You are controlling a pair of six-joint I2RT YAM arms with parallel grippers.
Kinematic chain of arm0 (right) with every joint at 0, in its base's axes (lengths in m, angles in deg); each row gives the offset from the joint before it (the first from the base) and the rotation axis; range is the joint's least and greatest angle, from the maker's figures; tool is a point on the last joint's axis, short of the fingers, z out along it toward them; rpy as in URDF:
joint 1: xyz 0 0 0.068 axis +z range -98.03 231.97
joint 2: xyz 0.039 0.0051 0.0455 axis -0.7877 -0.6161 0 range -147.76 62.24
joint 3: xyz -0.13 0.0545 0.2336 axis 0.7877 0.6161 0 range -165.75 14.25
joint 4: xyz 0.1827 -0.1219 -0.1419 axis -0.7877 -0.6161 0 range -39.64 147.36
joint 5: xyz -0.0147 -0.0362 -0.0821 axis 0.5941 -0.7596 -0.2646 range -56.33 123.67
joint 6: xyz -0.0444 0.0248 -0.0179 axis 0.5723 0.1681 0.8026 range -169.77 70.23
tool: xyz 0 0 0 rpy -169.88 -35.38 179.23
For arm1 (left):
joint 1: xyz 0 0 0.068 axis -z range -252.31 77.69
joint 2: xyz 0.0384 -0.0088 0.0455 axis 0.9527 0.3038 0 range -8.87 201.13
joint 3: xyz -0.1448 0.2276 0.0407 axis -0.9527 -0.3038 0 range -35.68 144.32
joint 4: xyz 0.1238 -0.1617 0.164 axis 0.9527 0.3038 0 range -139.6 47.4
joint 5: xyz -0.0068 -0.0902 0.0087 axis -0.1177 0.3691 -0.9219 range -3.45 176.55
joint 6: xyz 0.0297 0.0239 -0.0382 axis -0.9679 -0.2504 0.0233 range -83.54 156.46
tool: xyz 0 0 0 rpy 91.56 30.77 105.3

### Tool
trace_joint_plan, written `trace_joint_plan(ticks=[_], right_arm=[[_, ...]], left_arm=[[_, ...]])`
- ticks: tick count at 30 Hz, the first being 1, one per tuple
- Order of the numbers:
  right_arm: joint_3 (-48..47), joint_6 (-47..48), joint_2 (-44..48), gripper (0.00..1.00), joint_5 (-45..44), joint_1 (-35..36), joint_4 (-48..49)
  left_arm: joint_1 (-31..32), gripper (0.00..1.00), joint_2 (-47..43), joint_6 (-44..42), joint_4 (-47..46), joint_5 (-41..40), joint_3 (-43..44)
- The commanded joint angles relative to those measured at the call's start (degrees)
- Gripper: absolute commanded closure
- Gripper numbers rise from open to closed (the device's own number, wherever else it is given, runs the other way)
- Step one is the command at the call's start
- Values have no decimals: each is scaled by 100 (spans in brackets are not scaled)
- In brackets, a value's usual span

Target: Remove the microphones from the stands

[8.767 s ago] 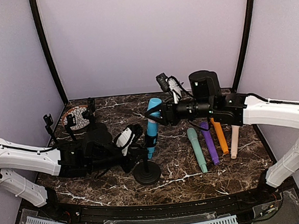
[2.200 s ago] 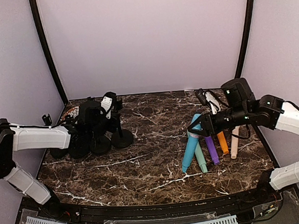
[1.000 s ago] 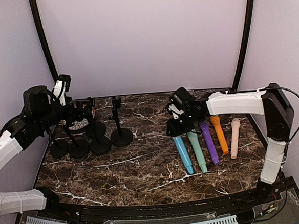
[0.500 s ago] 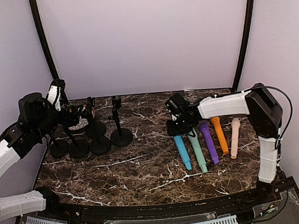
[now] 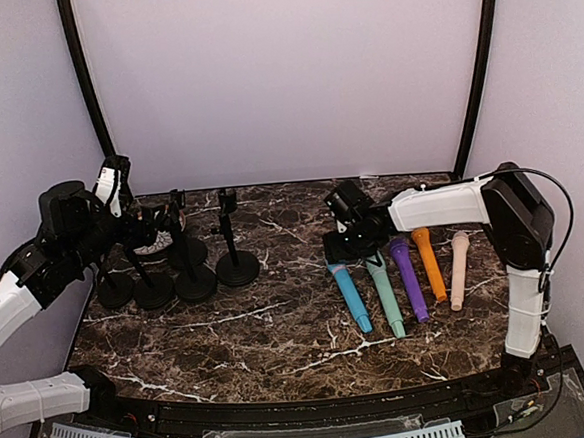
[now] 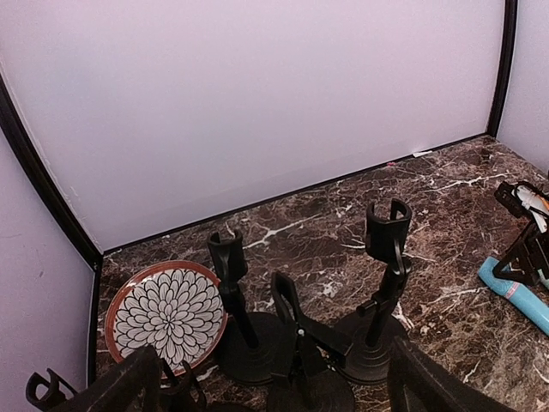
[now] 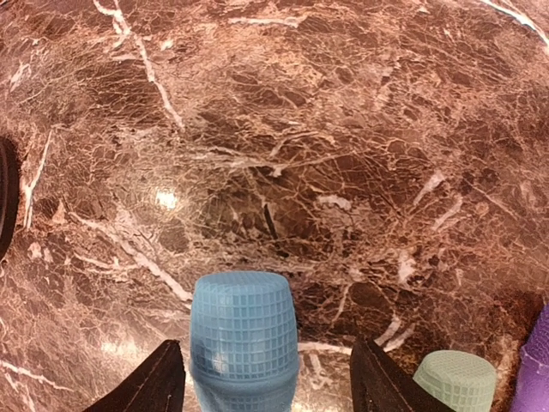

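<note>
Blue microphone [image 5: 349, 293] lies flat on bench [image 5: 280, 330] just left of green microphone [image 5: 386, 295], parallel, head at far end between spread fingers of right hand [image 5: 338, 258], open, gripping nothing; left hand [image 5: 152, 227] open, far left by stands [image 5: 235, 263].

The top camera looks down from behind over the whole marble table [image 5: 279, 325]. The left wrist camera, well left of the blue microphone [image 6: 515, 293], faces the stands [image 6: 388, 232]. The right wrist camera hangs close above that microphone, which all three views share.
</note>
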Motion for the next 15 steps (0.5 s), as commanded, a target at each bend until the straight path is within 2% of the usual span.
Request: trace_joint_plan(ticks=[1,6,9,11,15], right_arm=[[282,145,743,30,-167,-36,343],[902,371,1816,16,-190,-234,804],[1371,476,2391,8,113,-658,1136],[1700,549,2741,5,358,-1064,1350],[2445,697,3404,2,952,-2092,1908]], left_arm=[[-21,5,102,241,-72,-85,54],[-158,2,682,589,273,-274,626],[-418,1,889,721,31,-181,736],[-746,1,1051,740,-147,-52,777],[-1807,1,1234,960,-703,460,550]])
